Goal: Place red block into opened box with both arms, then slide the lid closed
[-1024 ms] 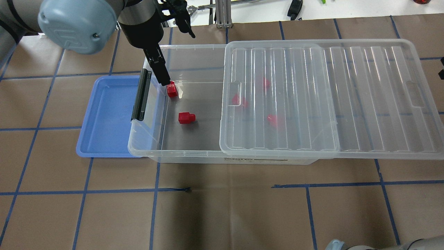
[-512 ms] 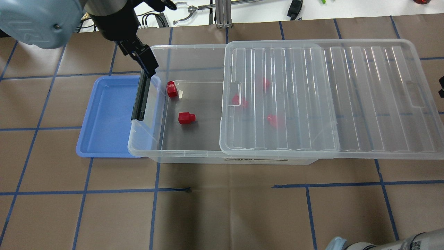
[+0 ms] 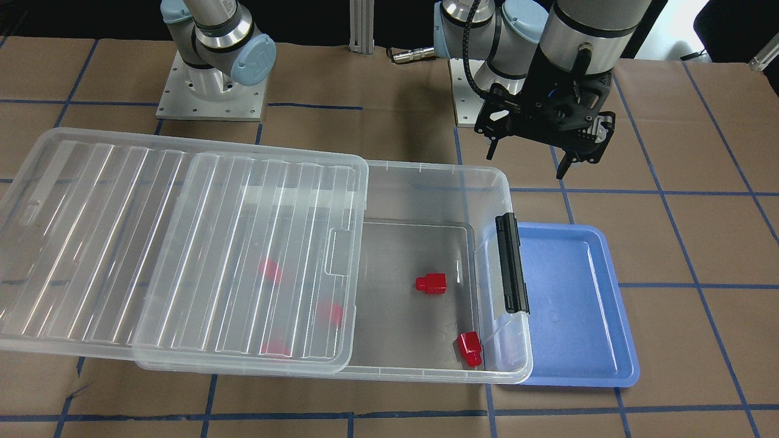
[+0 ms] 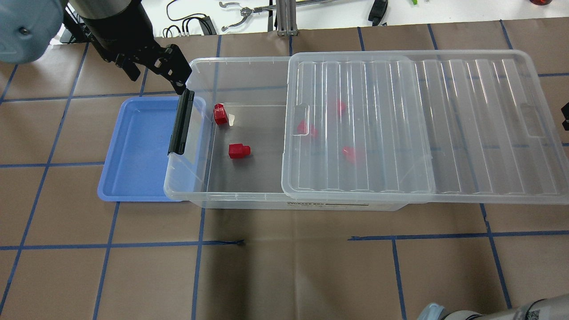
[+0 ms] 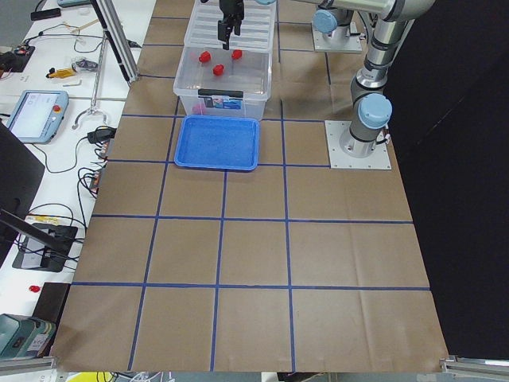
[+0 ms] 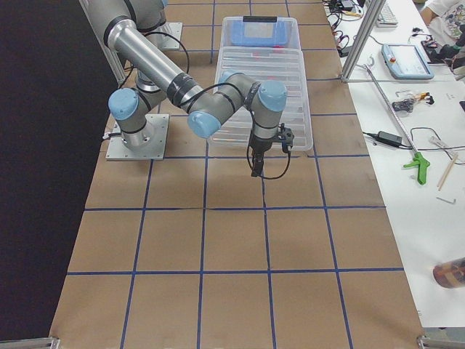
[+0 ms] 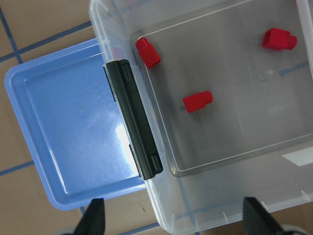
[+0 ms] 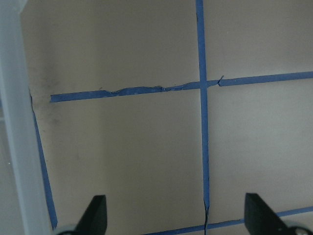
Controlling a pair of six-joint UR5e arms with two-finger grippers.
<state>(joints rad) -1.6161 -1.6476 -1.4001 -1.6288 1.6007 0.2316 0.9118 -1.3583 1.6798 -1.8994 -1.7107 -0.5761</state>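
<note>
Lid (image 4: 426, 129) overhangs box (image 4: 240, 66) toward right arm (image 6: 265, 98), nearest its free short end; long axes aligned. Left jaws, right jaws: apart, empty.

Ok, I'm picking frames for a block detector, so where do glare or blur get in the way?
Left wrist view: sharp, one white glare patch on the blue tray. Overhead view: the red blocks under the lid look washed-out pink, the two uncovered blocks crisp. Front-facing view: bright streaks along the lid's ribs. Right wrist view: soft, only table paper and a blurred pale edge.
</note>
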